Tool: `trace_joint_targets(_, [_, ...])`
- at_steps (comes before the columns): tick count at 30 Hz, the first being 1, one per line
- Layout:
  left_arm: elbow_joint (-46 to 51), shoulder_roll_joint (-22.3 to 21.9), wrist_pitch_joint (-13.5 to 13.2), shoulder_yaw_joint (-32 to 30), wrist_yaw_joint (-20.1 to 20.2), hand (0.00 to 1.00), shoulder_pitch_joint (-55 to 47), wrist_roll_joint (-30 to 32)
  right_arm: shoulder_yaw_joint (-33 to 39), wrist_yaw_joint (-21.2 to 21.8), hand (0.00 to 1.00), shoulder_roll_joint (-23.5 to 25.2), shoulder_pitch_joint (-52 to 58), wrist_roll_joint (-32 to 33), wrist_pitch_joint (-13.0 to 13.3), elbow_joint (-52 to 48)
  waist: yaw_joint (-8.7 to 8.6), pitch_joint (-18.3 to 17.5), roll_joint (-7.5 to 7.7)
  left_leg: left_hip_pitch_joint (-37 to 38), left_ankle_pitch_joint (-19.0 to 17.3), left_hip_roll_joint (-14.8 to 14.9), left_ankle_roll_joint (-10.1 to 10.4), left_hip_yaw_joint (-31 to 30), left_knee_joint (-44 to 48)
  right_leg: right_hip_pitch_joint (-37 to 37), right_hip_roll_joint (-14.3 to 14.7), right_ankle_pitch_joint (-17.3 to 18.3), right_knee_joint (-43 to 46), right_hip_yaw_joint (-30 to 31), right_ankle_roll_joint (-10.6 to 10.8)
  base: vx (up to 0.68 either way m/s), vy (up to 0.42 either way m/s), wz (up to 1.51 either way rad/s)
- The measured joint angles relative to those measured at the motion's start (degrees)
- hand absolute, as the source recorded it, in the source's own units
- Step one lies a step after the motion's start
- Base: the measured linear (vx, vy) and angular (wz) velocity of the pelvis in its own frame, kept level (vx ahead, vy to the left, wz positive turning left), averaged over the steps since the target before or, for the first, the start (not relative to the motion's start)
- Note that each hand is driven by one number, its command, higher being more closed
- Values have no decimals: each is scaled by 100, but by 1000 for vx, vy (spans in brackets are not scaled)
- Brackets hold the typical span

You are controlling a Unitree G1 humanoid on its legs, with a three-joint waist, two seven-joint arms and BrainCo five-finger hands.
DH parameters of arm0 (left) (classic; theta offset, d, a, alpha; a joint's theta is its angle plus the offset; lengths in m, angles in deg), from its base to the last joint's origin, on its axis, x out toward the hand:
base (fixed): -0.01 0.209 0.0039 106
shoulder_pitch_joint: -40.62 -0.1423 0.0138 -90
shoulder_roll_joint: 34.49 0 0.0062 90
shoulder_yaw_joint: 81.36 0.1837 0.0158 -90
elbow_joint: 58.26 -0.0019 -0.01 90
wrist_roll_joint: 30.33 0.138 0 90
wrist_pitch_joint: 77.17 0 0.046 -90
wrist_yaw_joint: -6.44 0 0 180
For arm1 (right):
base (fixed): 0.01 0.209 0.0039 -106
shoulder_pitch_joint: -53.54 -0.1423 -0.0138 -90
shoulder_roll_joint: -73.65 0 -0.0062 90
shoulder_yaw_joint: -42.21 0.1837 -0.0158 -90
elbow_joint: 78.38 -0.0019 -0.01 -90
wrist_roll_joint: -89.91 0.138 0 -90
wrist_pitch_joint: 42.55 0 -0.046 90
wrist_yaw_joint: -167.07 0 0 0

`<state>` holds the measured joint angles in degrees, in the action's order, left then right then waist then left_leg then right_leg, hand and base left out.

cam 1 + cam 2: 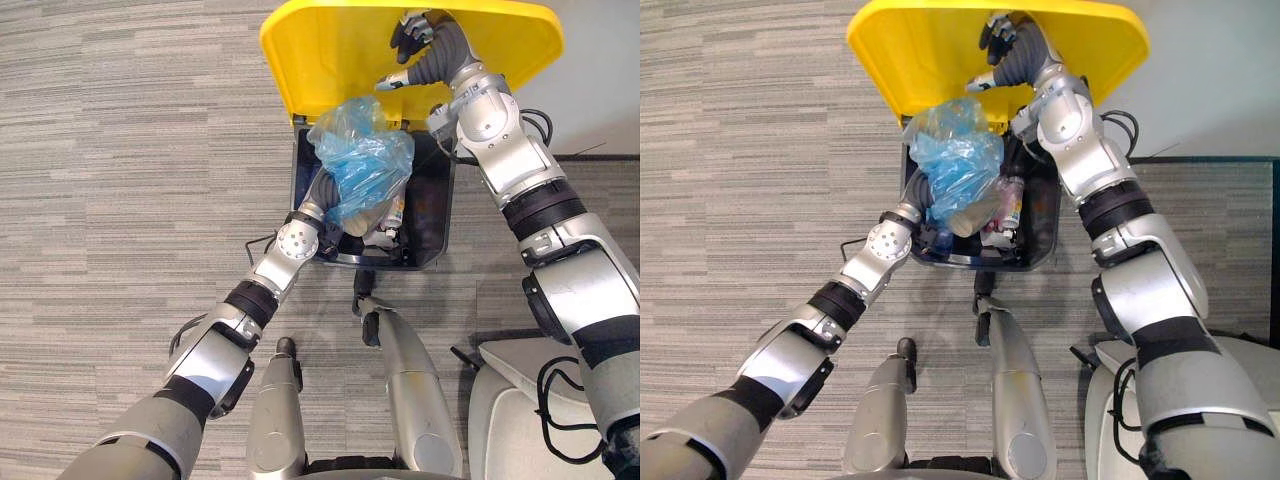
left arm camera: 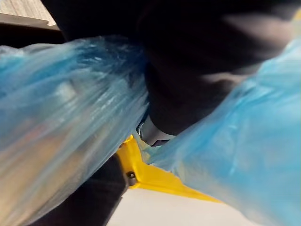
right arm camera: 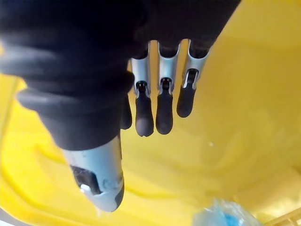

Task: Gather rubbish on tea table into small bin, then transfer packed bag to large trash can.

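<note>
While the right hand (image 1: pixel 415 45) props the yellow lid (image 1: pixel 330 50) with flat fingers, the left hand (image 1: pixel 323 190) is buried behind the blue bag (image 1: pixel 360 160) at the black bin (image 1: pixel 432 225), so can't tell its grip.

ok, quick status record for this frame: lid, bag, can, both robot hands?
lid: yellow lid raised open
can: large trash can, dark body, mouth open
right robot hand: open, straight fingers against the lid's underside
bag: blue bag, bulging, at the can's mouth, lower part inside
left robot hand: reaches into the can beneath the bag, mostly hidden by the plastic
stage: bag at the can, release not visible
</note>
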<state>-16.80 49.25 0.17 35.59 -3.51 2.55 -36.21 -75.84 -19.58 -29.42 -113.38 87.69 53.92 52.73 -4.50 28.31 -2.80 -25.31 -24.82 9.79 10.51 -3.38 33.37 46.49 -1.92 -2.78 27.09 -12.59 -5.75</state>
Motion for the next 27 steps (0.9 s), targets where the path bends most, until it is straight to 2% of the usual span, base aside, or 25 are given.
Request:
trace_joint_targets(2, [-303,-71,113,-32,4,100,116,163,-32,-34,0,2,-7,1,29,-170,-9,115,-1,-117,-23,19,18,35,103,117,20,-3,26,13,-4,1,-11,-7])
trace_joint_targets(3, [-330,-102,117,-42,9,0,128,217,-65,-63,0,3,-9,1,47,-218,-12,116,-1,-177,-31,19,21,44,134,180,20,-7,36,20,-11,-8,0,-9])
trace_joint_targets(6, [-395,-201,177,-193,111,0,161,470,-212,-82,0,81,-10,-7,91,-267,-23,132,-1,-373,-131,70,40,121,334,349,57,-18,106,38,-29,-8,23,-13])
trace_joint_targets(11, [-392,-410,245,-486,122,0,135,788,-217,-96,0,205,59,-9,148,-945,-18,131,1,-520,-252,144,31,278,585,505,95,-20,189,103,-31,-15,42,-12])
trace_joint_targets(14, [-387,-532,247,-520,123,0,112,892,-217,-106,0,247,199,-11,209,-1194,-19,129,5,-601,-314,290,5,475,795,553,96,-16,258,100,-27,-29,52,-7])
trace_joint_targets(23, [-373,-717,344,-686,117,0,-213,1174,-221,-103,0,324,825,-421,211,-1347,-105,96,69,-540,-351,323,-27,727,943,468,-127,-10,404,123,22,-22,59,5])
trace_joint_targets(27, [-374,-631,339,-658,113,0,-412,1174,-233,-82,0,394,1237,-567,205,-1196,-107,1,237,-274,-292,212,-46,665,731,199,-240,10,360,101,85,-11,51,16])
